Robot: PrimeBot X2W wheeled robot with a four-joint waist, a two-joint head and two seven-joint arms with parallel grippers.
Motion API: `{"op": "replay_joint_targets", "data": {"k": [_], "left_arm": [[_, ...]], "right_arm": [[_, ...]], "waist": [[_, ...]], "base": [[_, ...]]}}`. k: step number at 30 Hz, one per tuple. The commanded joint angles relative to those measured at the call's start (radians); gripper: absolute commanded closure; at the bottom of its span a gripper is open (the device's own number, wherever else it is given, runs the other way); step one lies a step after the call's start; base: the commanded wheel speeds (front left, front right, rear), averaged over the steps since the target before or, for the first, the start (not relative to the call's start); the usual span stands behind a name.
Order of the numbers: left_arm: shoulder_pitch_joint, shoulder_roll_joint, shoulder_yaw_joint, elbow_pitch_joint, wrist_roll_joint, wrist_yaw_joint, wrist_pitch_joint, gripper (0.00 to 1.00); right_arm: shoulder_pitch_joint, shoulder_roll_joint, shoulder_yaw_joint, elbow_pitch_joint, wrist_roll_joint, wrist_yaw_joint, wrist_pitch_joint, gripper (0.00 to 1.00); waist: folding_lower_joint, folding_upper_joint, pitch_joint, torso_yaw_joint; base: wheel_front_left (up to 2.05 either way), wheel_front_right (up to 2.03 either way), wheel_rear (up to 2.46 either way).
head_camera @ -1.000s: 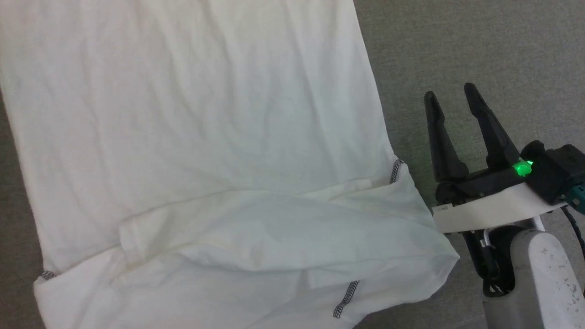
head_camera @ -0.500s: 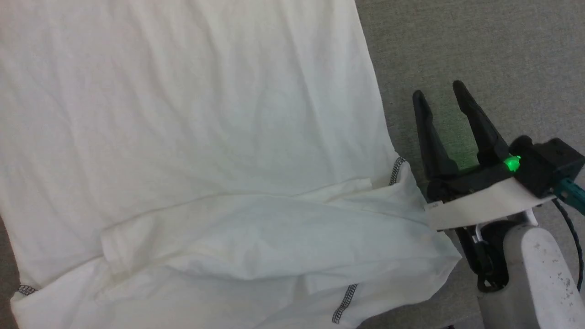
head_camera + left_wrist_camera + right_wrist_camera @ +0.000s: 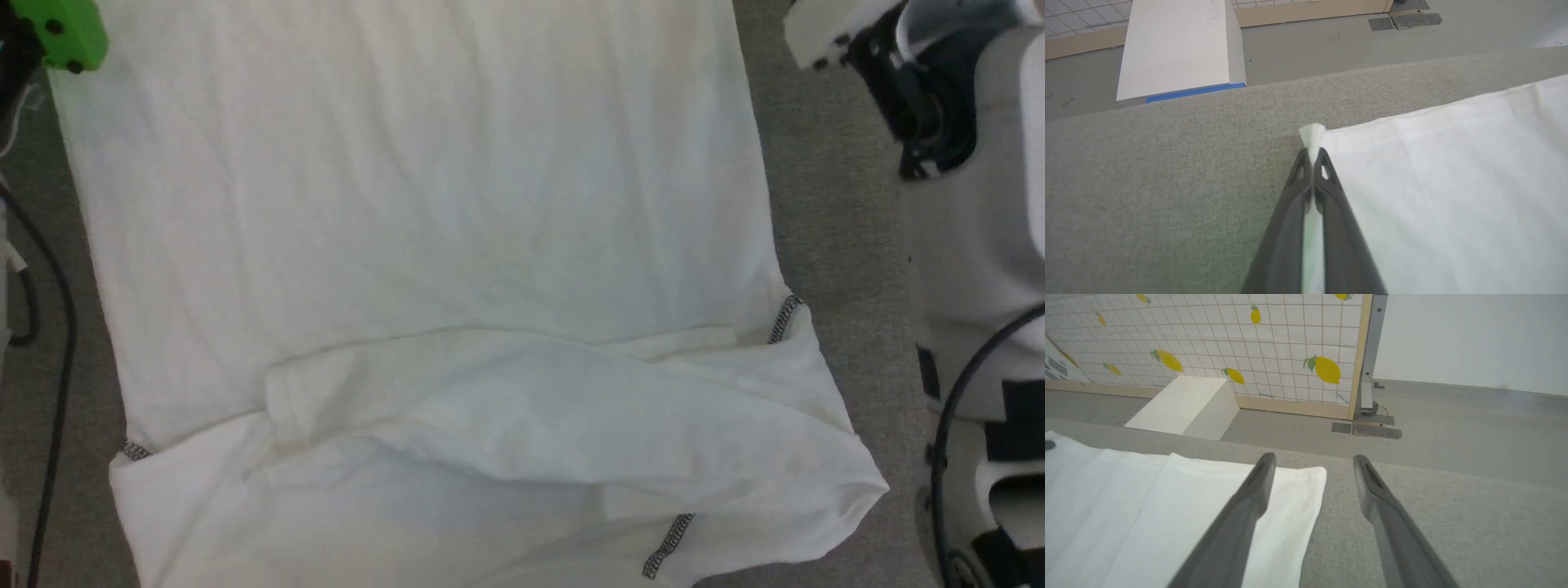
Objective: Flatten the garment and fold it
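White garment [image 3: 1453,183] corner is pinched in the left tool [image 3: 1312,153]; right tool [image 3: 1314,457] gapes.

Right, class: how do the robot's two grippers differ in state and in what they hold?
The left gripper is shut, pinching a corner of the garment; the right gripper is open, empty. The left's fingers meet on cloth; one right finger is over cloth, one over the grey surface. Both have long dark fingers.

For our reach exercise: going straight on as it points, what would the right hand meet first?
Likely nothing close: the open right hand points beyond the table, toward the floor; depth unclear.
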Motion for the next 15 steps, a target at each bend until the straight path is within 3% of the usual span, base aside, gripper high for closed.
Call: {"op": "replay_joint_targets", "data": {"k": [1,8,15], "left_arm": [[-0.029,-0.017,-0.008,0.010,0.008,-0.010,-0.022,1.00],[-0.083,-0.075,-0.047,0.049,0.008,-0.045,-0.085,1.00],[-0.125,-0.102,-0.069,0.080,0.005,-0.071,-0.125,1.00]], "right_arm": [[-0.057,0.001,-0.020,0.065,0.018,-0.002,0.034,0.00],[-0.284,0.001,-0.143,0.374,-0.112,-0.002,0.262,0.00],[-0.374,0.001,-0.210,0.472,-0.249,-0.002,0.422,0.00]], "waist": [[-0.0001,-0.0001,0.000,0.055],[-0.0001,-0.0001,0.036,0.129],[-0.0001,-0.0001,0.078,0.164]], "base": [[0.00,0.00,0.00],[0.00,0.00,0.00],[0.00,0.00,0.00]]}}
